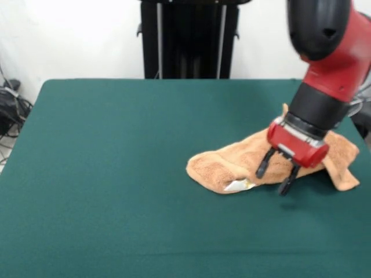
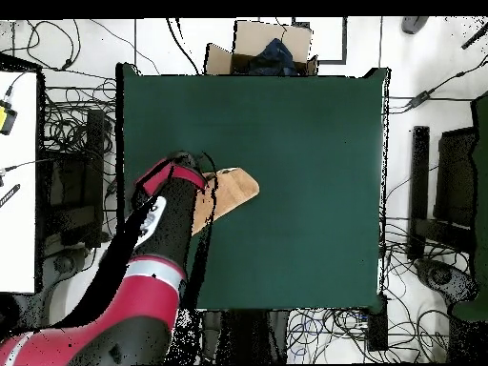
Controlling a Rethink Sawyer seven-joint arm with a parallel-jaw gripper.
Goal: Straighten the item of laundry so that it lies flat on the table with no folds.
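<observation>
Green desk (image 1: 116,174) carries your limp, light towel (image 1: 232,165); the spread, empty end effector (image 1: 278,176) should pinch its folded near edge.

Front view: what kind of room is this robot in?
Probably a robot lab. A red arm's gripper works on a towel on a green table, with cables all over the floor.
</observation>
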